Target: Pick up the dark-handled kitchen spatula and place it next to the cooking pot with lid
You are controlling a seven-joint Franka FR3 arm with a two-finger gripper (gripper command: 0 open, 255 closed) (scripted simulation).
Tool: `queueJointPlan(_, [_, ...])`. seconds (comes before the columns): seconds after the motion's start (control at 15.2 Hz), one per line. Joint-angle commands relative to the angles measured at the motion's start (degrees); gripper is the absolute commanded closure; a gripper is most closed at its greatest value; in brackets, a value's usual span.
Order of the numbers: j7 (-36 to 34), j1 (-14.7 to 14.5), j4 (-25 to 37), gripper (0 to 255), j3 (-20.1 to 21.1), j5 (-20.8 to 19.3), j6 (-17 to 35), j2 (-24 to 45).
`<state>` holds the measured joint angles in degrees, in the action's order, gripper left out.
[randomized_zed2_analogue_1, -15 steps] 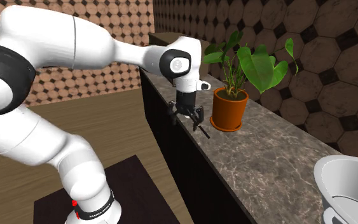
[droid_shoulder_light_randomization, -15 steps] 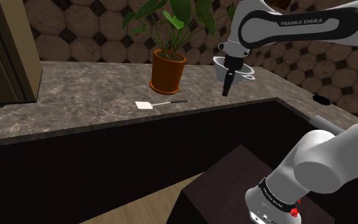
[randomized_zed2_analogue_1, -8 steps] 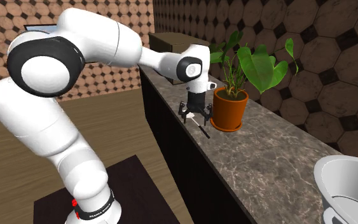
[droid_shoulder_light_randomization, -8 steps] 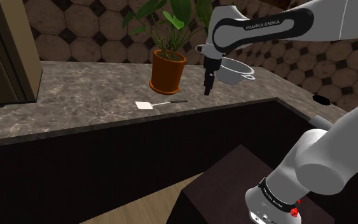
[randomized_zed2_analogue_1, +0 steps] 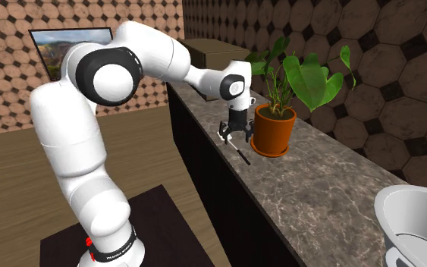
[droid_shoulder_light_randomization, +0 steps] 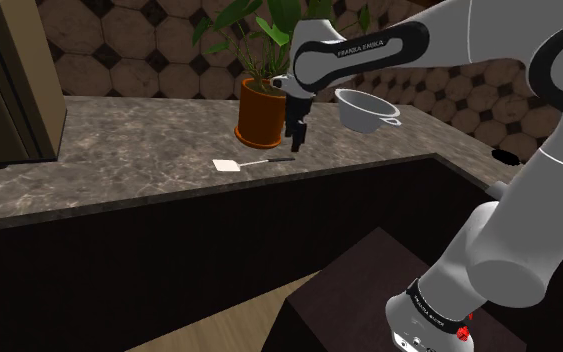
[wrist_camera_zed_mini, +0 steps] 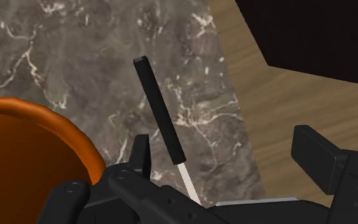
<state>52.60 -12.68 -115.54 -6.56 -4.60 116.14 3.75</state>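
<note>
Approach stage: the gripper (droid_shoulder_light_randomization: 295, 140) hangs over the handle (wrist_camera_zed_mini: 160, 114) of the spatula (droid_shoulder_light_randomization: 254, 162), fingers (wrist_camera_zed_mini: 317, 149) apart, nothing held. The spatula lies flat on the counter (droid_shoulder_light_randomization: 119, 150), near side of the planter (droid_shoulder_light_randomization: 263, 112), with the pot (droid_shoulder_light_randomization: 366, 108) off to the shoulder view's right. Next move, as I judge it: descend to straddle the handle, then close.

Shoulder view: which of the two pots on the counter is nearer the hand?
The orange plant pot, holding the leafy plant: the hand hangs right beside it. The pale cooking pot sits farther to that view's right.

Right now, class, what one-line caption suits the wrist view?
Open gripper hovers over the black-handled spatula on the stone counter, beside an orange plant pot.
</note>
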Motion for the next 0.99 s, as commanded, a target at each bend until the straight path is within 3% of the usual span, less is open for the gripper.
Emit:
queueJointPlan(0.0, [3.41,-0.54,2.45,0,0.77,0.56,1.33,3.33])
queueJointPlan(0.4, [11.36,-2.02,9.91,0,3.65,1.50,3.39,11.76])
queueJointPlan(0.92, [11.35,-1.81,7.19,0,3.58,1.48,8.53,14.18])
